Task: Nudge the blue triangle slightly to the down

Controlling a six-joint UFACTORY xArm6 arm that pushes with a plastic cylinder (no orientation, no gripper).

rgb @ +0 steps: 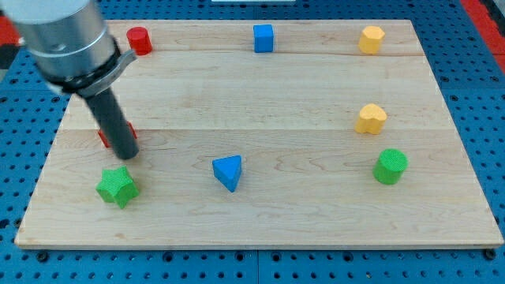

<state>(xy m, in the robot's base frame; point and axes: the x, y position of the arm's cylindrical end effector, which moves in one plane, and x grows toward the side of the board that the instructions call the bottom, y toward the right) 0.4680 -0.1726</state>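
The blue triangle (228,172) lies on the wooden board (260,95), a little left of centre and toward the view's bottom. My tip (127,155) stands well to its left, just above the green star (117,187). The rod hides most of a red block (102,140), whose shape I cannot make out.
A red cylinder (140,39), a blue cube (263,38) and a yellow block (371,39) sit along the view's top. A second yellow block (370,119) and a green cylinder (390,166) stand at the view's right. Blue pegboard surrounds the board.
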